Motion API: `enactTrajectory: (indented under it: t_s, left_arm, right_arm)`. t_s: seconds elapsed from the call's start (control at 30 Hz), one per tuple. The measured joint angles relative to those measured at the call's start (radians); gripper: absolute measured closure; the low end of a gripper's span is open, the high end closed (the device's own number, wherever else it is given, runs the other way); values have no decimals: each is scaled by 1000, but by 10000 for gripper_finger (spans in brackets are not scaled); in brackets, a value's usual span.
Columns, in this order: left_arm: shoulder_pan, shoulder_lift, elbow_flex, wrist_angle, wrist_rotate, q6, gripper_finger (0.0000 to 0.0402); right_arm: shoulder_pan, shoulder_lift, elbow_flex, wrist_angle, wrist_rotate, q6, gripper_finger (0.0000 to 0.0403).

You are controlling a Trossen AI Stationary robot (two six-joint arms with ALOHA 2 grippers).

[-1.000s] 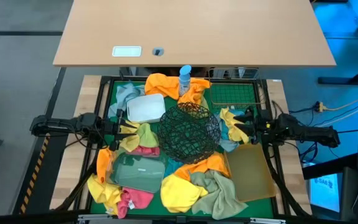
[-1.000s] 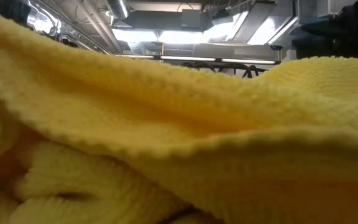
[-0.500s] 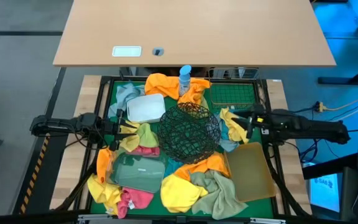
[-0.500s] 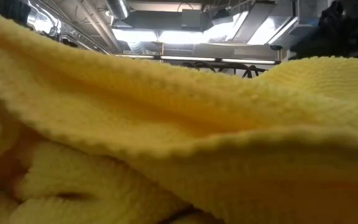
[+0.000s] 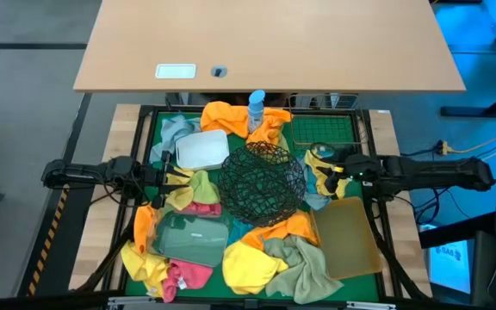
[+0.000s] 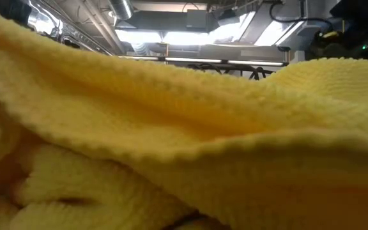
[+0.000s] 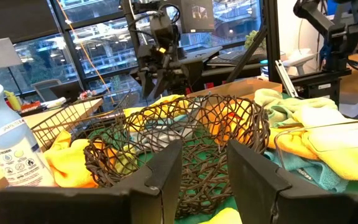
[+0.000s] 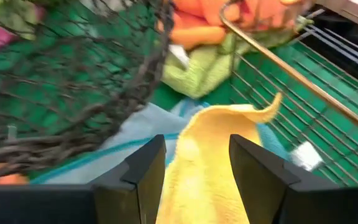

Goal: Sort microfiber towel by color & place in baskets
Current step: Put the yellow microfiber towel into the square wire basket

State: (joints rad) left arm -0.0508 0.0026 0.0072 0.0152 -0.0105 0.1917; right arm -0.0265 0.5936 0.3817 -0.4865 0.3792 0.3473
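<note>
The step in hand looks like picking up a towel for sorting: the right gripper (image 5: 327, 166), right of centre in the high view, sits over a yellow towel (image 5: 319, 171) lying between the round black wire-mesh bowl (image 5: 263, 182) and the square wire basket (image 5: 325, 131). In the right wrist view the jaws stand apart with the yellow towel (image 8: 207, 155) between the fingers (image 8: 145, 171); whether they touch the cloth cannot be told, and nothing shows them clamped on it. The next move, by judgement, calls for closing on a fold of that towel, lifting it free of the pale blue cloth (image 8: 123, 146) under it, then carrying it to whichever basket takes yellow. The left gripper (image 5: 169, 177) waits at centre left of the high view, near the white rectangular tub (image 5: 201, 148), its jaws narrowly apart and empty in the left wrist view, facing the mesh bowl (image 7: 179, 146). Other towels lie scattered around the tan rectangular bin (image 5: 349, 237) at lower right.
</note>
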Motion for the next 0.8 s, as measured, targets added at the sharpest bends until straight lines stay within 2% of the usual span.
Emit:
enactTrajectory:
  t_s: [0.63, 0.8]
  left_arm:
    - [0, 0, 0, 0, 0, -1, 280]
    - [0, 0, 0, 0, 0, -1, 280]
  right_arm:
    - [0, 155, 1, -14, -13, -4, 227]
    - [0, 178, 2, -13, -13, -4, 273]
